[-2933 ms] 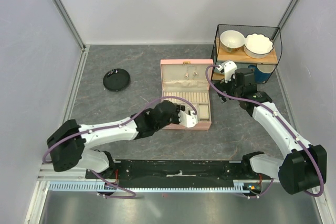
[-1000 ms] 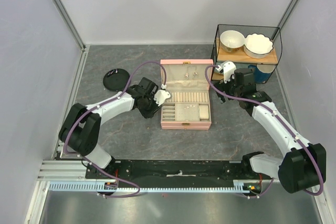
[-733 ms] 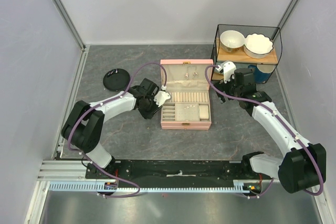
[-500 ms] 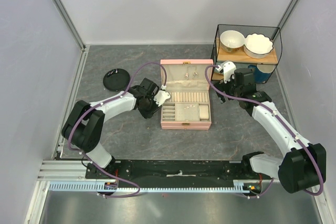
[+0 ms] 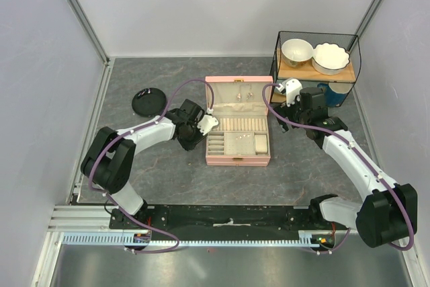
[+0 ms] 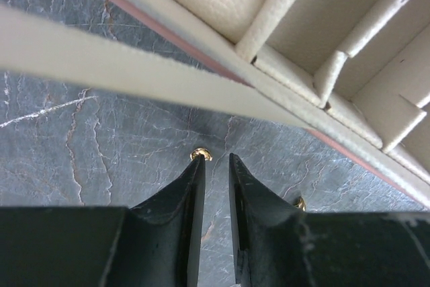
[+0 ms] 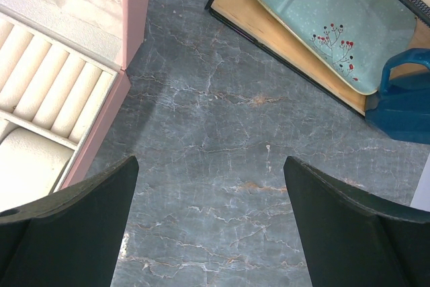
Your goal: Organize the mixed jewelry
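The pink box (image 5: 238, 159) lies open mid-table, with beige compartments (image 6: 322, 25) in the left wrist view. My left gripper (image 5: 203, 126) is low over the table just off the box's left wall. Its jaws (image 6: 216, 159) stand a narrow gap apart with only bare table between them. One tiny gold piece of the mixed jewelry (image 6: 200, 154) lies at the tip of the left finger, outside the gap. A second gold piece (image 6: 299, 202) peeks out beside the right finger. Small pale pieces (image 5: 240, 95) sit in the lid. My right gripper (image 7: 209, 166) hangs wide open over bare table right of the box.
A black round dish (image 5: 148, 103) sits at the left. A wire basket (image 5: 316, 35) holding two white bowls stands at the back right, with a teal plate (image 7: 322, 25) and a blue cup (image 7: 406, 99) under it. Walls close in on three sides.
My left gripper has left the box's front left compartments and now sits at the box's left side, barely shifting in the last second. The right arm has not moved.
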